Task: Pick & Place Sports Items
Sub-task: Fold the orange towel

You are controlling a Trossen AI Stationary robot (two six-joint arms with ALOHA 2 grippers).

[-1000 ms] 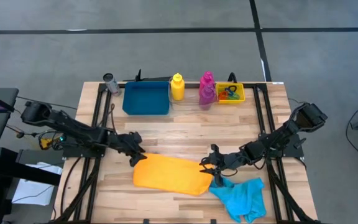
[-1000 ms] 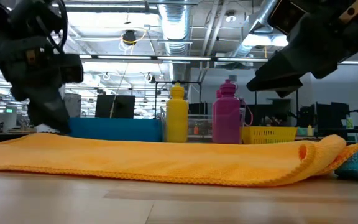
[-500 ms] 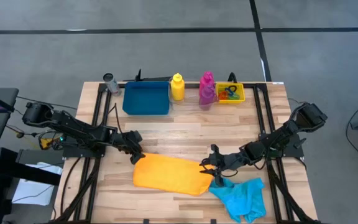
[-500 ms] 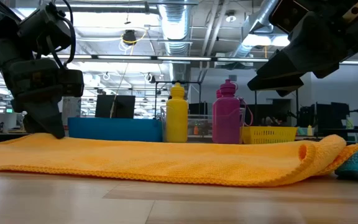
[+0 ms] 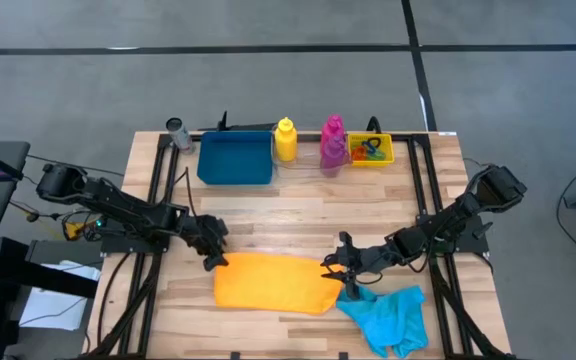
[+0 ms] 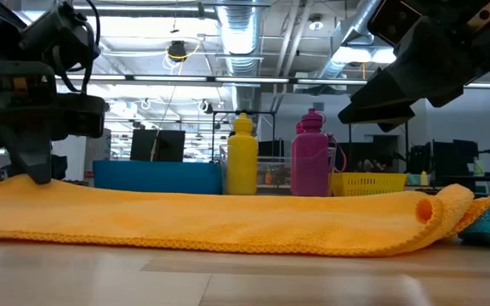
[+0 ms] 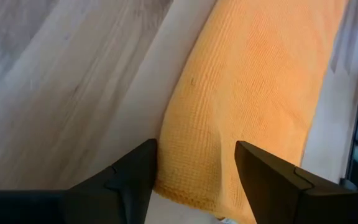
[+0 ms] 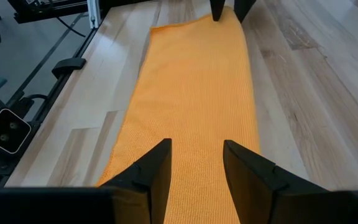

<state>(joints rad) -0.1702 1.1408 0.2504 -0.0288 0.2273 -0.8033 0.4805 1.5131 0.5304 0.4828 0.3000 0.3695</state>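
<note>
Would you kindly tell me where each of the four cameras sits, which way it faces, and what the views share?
High view: above the table, looking down at a slant; both arms show, left hand and right hand at the orange cloth.
Low view: at table-top height, looking level across the cloth toward the yellow bottle; both arms enter from above.
Left wrist view: on the left arm, looking past its two open fingers at the cloth's edge.
Right wrist view: on the right arm, looking along the cloth past its own fingers.
Shared: all four show the orange cloth.

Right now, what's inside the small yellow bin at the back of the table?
The yellow bin holds a few small coloured elastic rings; red and blue ones show. Anything beneath them is covered, so an exact count isn't possible.
</note>
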